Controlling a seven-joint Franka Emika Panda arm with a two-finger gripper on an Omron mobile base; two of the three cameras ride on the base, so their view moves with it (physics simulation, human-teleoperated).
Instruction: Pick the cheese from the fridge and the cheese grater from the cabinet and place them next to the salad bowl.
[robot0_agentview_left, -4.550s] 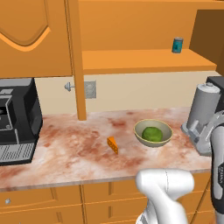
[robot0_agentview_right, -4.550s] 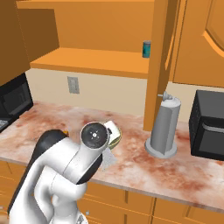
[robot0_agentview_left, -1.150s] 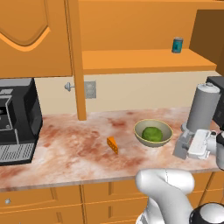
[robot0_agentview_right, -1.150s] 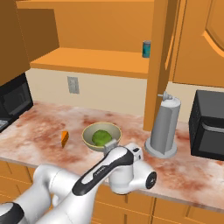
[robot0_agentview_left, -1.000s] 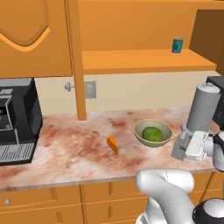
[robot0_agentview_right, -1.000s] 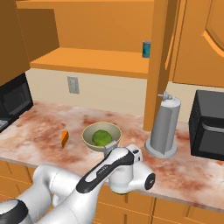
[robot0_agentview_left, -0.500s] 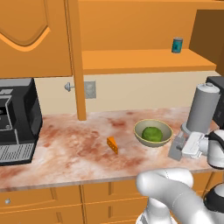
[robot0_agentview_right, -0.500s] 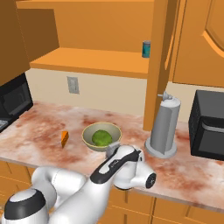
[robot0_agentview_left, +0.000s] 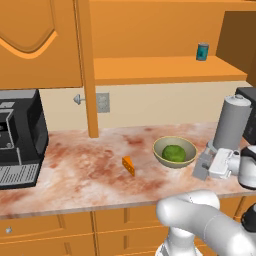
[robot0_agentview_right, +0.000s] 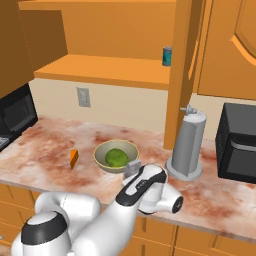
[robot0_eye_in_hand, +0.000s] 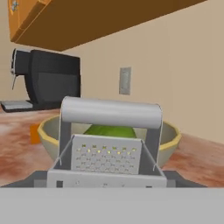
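Small orange-yellow cheese wedge; round cream-beige bowl holding green leafy ball; perforated grey metal box grater; reddish-brown mottled marble counter.

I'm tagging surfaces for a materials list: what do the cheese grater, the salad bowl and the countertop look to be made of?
Cheese grater: looks like brushed grey metal, with a dull sheen on the loop handle and punched holes in the face.
Salad bowl: smooth, matte cream-beige wall, probably glazed ceramic or plastic; the render leaves it open.
Countertop: polished stone look, pale with mottled reddish veining, like marble or granite.
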